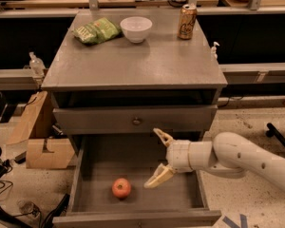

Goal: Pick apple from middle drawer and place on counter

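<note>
The apple [121, 188] is small, round and red-orange and lies on the bare floor of the open middle drawer [185, 198], left of centre. My gripper [156, 159] hangs over the drawer, to the right of the apple and a little above it, clear of it. Its two tan fingers [157, 176] are spread wide and hold nothing. My white arm comes in from the right. The grey counter [133, 56] is the top of the cabinet above.
On the counter stand a green snack bag [96, 30], a white bowl [136, 28] and a drink can [186, 21]. A shut drawer front with a knob [136, 121] sits above the open drawer. Cardboard boxes [42, 148] lie on the floor at the left.
</note>
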You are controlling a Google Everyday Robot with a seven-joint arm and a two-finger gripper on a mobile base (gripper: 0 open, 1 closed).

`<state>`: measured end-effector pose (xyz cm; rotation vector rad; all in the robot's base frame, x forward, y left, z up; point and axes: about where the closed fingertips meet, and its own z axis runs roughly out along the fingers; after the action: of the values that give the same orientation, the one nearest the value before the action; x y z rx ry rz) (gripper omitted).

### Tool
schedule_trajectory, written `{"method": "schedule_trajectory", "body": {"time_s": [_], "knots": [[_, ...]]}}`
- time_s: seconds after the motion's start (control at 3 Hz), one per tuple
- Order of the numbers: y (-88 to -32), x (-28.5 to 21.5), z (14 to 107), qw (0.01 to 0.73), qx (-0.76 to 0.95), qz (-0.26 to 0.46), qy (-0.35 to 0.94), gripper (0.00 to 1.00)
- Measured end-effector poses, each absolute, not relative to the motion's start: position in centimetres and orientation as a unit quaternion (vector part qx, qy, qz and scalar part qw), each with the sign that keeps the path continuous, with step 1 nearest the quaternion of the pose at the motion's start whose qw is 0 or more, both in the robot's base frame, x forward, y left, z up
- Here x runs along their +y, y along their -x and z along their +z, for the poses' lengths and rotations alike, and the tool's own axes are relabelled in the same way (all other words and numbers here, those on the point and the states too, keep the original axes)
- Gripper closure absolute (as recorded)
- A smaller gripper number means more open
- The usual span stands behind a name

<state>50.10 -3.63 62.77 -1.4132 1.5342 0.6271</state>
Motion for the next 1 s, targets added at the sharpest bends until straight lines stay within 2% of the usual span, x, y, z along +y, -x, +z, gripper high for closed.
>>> {"method": "schedule_trajectory", "body": {"time_s": [0.33, 1.0], "knots": [[-50.6, -0.6, 56.9, 0.446, 0.640, 0.251, 0.573, 0.00], [-50.7, 0.3, 54.5, 0.434, 0.644, 0.260, 0.574, 0.00]]}}
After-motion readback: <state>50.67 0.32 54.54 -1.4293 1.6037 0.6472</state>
